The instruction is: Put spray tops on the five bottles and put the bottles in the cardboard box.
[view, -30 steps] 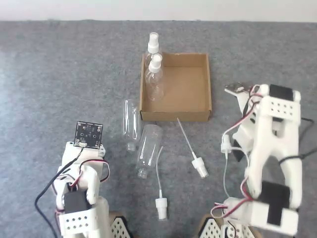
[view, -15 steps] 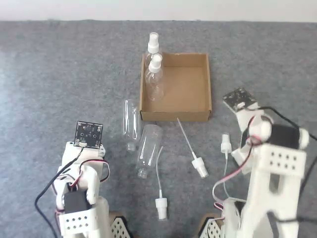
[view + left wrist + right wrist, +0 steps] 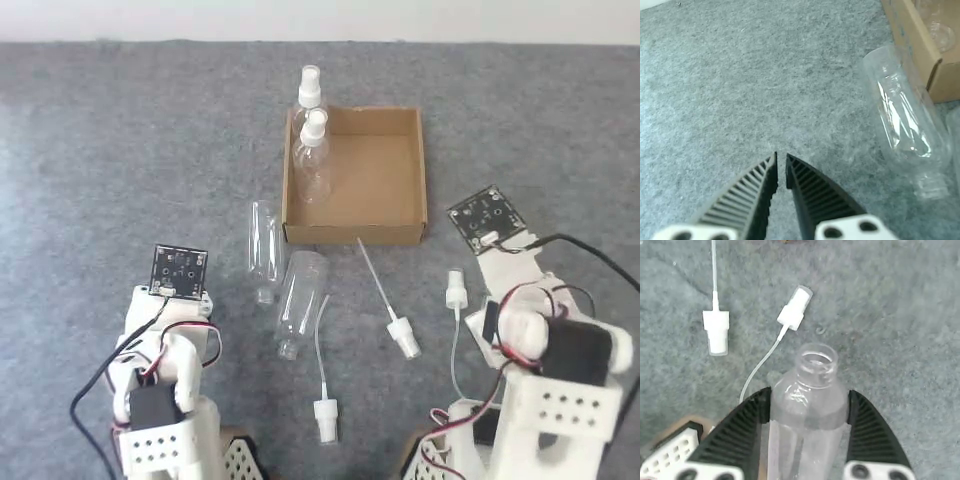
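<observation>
My right gripper (image 3: pixel 809 397) is clamped around an open bottle (image 3: pixel 808 412), neck pointing away from me, no top on it. The plastic is clear and slick. If I squeeze too lightly, it could slide or twist out; too hard, and the wall may buckle. The nearest spray top (image 3: pixel 795 307) lies on the table just beyond the bottle's mouth, its long thin tube curling back toward me. That tube looks the likeliest thing to snag — it could miss the narrow neck or bend against the rim. Nudging the bottle forward could also knock the top away.

My left gripper (image 3: pixel 781 159) hangs low over the table on the left, nearly closed and holding nothing.

The cardboard box (image 3: pixel 421 170) sits at the far middle with one capped bottle (image 3: pixel 312 165) against its left wall. A second capped bottle (image 3: pixel 309 92) stands at the far left corner — inside or just outside, I cannot tell. Two bare bottles (image 3: pixel 264 248) lie near the box's left front corner, and they may roll if bumped.
</observation>
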Robot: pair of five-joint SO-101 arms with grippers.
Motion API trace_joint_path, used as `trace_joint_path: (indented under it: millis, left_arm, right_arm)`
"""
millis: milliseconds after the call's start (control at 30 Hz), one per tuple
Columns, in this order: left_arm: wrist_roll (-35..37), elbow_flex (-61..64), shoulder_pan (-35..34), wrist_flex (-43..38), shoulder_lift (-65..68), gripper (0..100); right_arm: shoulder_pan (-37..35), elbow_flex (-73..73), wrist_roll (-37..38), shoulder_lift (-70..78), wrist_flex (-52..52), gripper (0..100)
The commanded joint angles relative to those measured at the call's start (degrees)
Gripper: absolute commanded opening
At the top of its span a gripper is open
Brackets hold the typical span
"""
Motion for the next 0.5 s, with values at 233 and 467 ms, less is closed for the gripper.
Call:
trace_joint_path:
  millis: [233, 467]
  left_arm:
    - [-0.6, -0.4, 0.0, 0.0, -0.8, 3]
    - [-0.6, -0.4, 0.0, 0.0, -0.8, 3]
  right_arm:
    - [-5.3, 0.1, -10.4, -3.3, -5.2, 11.5]
    - [-12.3, 4.1, -16.3, -3.4, -12.1, 11.4]
